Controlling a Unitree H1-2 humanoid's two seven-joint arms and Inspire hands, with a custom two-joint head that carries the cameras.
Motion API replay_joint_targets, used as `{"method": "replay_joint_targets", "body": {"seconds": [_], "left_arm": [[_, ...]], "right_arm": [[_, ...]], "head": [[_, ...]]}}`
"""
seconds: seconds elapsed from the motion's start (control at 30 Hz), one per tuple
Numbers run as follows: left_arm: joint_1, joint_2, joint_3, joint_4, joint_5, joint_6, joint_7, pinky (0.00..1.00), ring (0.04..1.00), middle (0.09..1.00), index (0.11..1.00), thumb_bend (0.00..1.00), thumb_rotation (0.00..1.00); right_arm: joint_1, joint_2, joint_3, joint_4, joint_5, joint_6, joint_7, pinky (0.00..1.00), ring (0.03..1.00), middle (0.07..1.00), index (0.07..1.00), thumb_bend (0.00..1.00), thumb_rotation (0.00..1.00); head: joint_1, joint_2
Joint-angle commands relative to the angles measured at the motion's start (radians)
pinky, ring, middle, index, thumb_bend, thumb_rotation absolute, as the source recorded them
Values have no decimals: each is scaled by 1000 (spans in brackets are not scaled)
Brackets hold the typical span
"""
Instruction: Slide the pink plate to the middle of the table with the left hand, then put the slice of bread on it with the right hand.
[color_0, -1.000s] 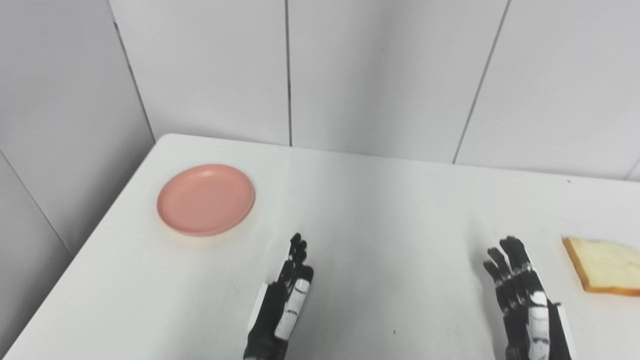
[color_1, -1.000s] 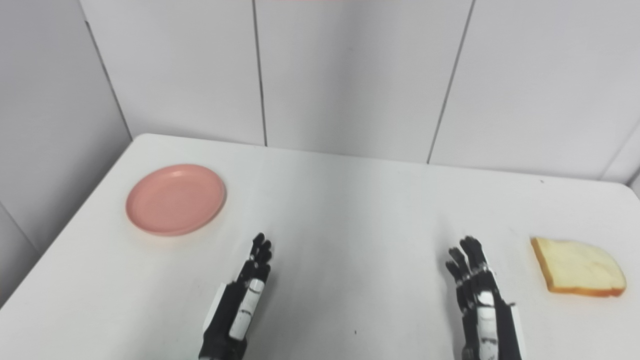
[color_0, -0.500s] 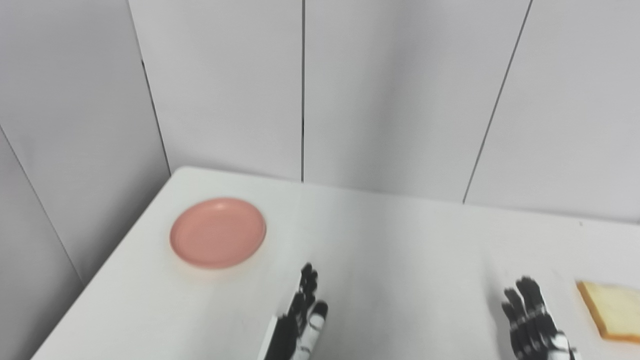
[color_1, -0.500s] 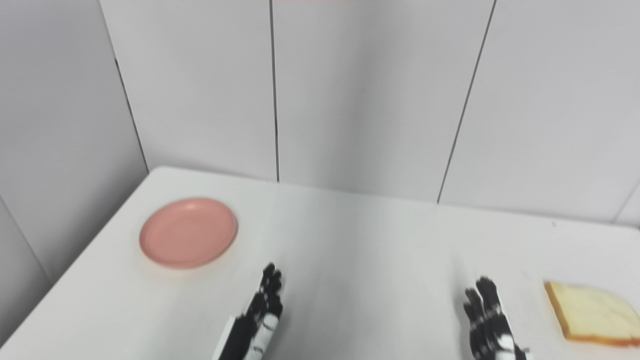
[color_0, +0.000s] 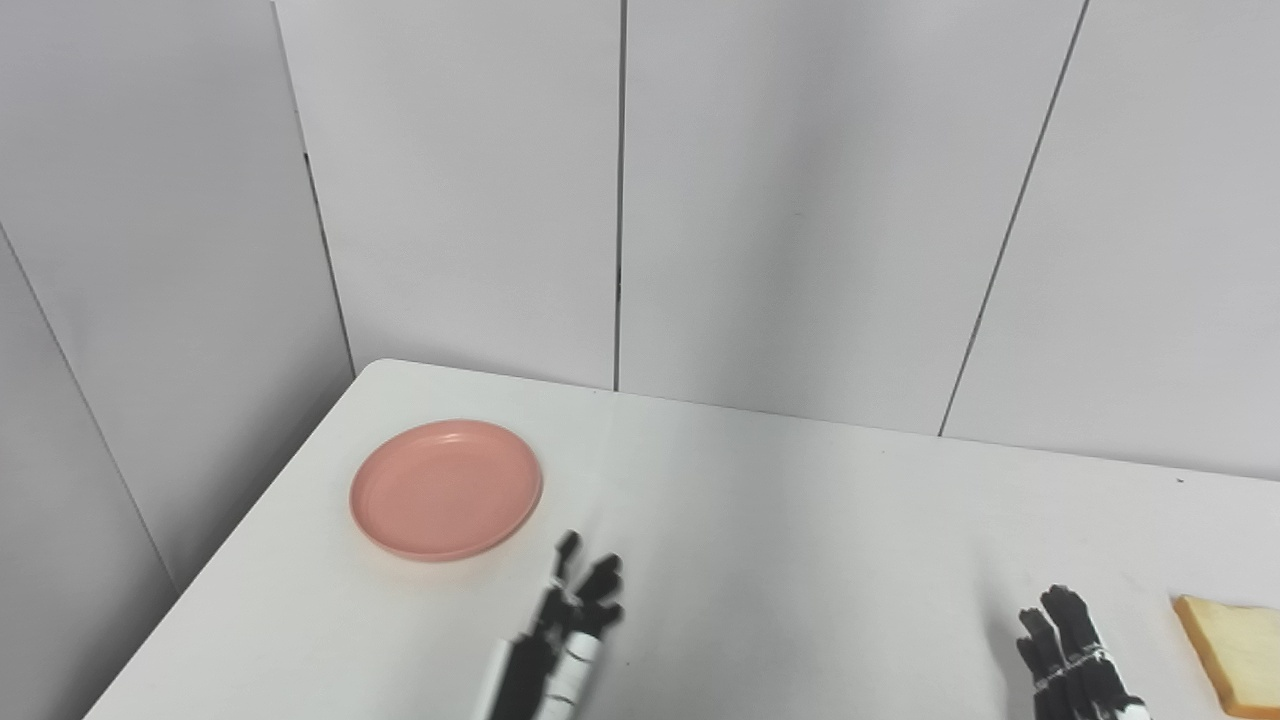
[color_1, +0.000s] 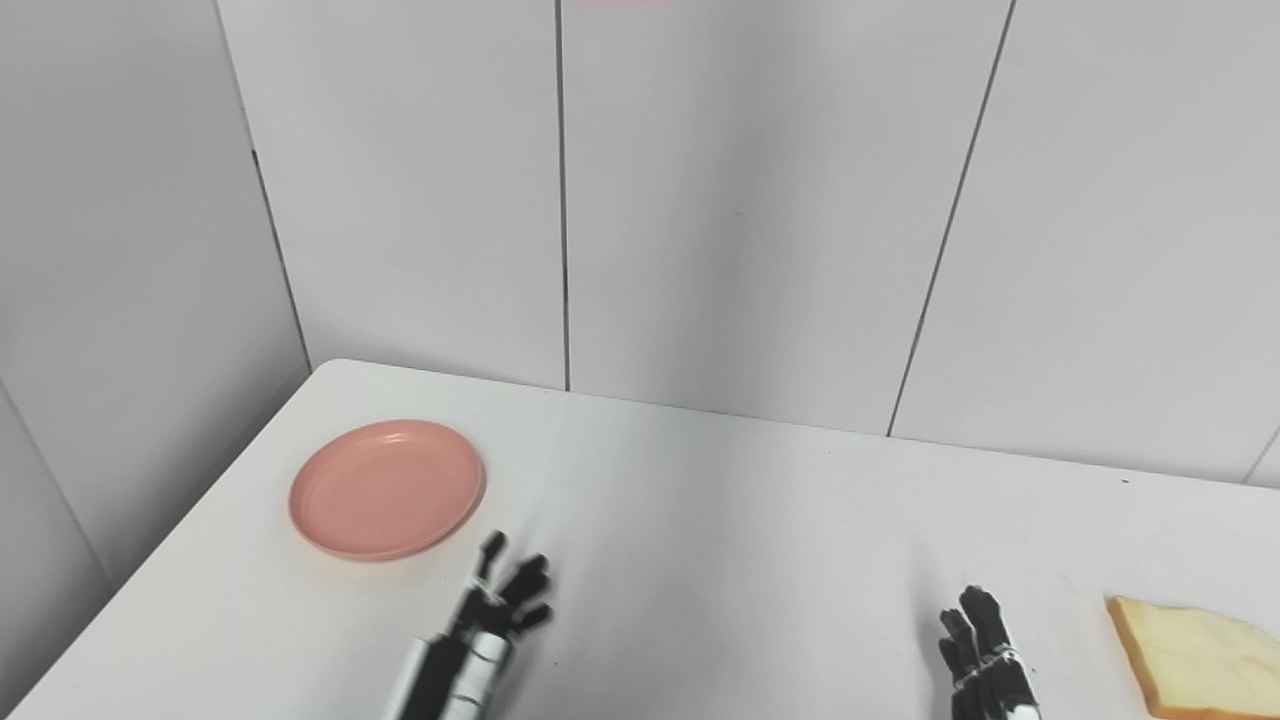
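The pink plate (color_0: 446, 488) lies empty near the table's far left corner. My left hand (color_0: 565, 630) is open, fingers spread, a short way to the plate's lower right and apart from it. The slice of bread (color_1: 1195, 660) lies flat at the right edge of the table. Only the fingers of my right hand (color_1: 980, 650) show at the bottom edge; they are straight, hold nothing, and are to the left of the bread.
The white table (color_0: 800, 540) has its left edge and far left corner close to the plate. Grey wall panels (color_0: 620, 200) rise right behind the table's far edge.
The camera has tilted up, so the whole scene sits lower in the picture. My left hand has turned and spread its fingers, shifting a little left toward the plate. Plate and bread have not moved.
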Motion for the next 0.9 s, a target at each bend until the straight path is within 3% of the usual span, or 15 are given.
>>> {"method": "replay_joint_targets", "body": {"seconds": [0.0,0.17,0.4,0.67,0.73,0.87], "left_arm": [[-117,43,33,-90,-36,-32,-8,889,897,867,964,849,818],[-241,124,110,-54,-35,-35,9,859,869,853,903,897,815],[-408,220,187,-61,-72,81,-7,859,864,843,846,933,816],[-532,337,244,27,-62,128,-3,815,846,826,807,955,826],[-556,366,249,59,-40,117,-1,791,845,826,801,946,840],[-610,444,252,212,14,-5,11,736,826,829,794,910,854]], "right_arm": [[22,-21,-23,217,-23,-64,4,982,949,961,919,787,939],[25,-15,-16,208,-33,-65,5,956,934,952,913,785,934],[29,-10,-12,201,-32,-60,5,933,926,949,903,783,920],[26,-3,-9,205,-28,-67,5,925,916,935,889,786,902],[26,-4,-9,206,-27,-70,6,926,917,935,888,775,903],[26,-7,-9,210,-20,-73,12,930,919,936,887,782,894]], "head": [[-3,0],[-9,0],[-19,2],[-21,0],[-21,0],[-13,3]]}}
